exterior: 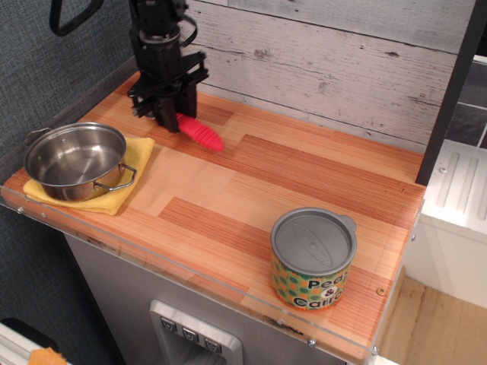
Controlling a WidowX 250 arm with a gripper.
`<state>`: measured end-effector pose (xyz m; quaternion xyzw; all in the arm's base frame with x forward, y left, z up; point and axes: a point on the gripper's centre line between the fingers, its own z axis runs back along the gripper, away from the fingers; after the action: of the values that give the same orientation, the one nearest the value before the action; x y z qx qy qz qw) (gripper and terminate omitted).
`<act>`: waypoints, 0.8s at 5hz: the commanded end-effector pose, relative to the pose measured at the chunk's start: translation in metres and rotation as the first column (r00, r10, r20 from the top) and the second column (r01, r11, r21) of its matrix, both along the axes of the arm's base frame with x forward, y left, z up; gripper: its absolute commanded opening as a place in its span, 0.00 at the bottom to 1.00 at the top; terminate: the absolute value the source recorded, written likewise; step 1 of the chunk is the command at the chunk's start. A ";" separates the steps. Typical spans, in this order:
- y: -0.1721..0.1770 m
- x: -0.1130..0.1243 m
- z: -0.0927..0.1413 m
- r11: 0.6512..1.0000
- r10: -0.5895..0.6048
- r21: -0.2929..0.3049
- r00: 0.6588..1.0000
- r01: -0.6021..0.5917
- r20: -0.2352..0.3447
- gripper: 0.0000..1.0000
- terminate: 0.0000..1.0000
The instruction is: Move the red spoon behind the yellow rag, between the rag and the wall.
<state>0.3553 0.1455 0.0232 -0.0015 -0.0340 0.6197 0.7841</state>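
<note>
— What's behind the worktop?
— Whitewashed plank wall, with a dark grey textured panel at left.
— And the floor?
— Pale wood floor, lower right.

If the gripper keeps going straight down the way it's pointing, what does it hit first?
Probably the wooden tabletop, just behind the yellow rag. The gripper points downward, holding the red spoon, whose low end would likely touch first; depth is unclear.

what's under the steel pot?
The pot sits on the yellow rag, whose edges show at the front and right. The rag's middle is covered, so anything else beneath cannot be seen. The pot's inside looks empty.
</note>
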 end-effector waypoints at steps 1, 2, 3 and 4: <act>0.004 -0.001 0.009 0.998 -0.012 0.062 1.000 0.011 0.016 0.00 0.00; 0.005 -0.001 0.014 0.997 -0.050 0.059 0.999 0.051 -0.011 1.00 0.00; 0.007 -0.002 0.022 0.993 -0.084 0.079 0.996 0.085 -0.018 1.00 0.00; 0.007 -0.001 0.037 0.989 -0.107 0.098 0.994 0.107 -0.002 1.00 0.00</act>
<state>0.3532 0.1568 0.0287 0.0435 -0.0146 0.5749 0.8169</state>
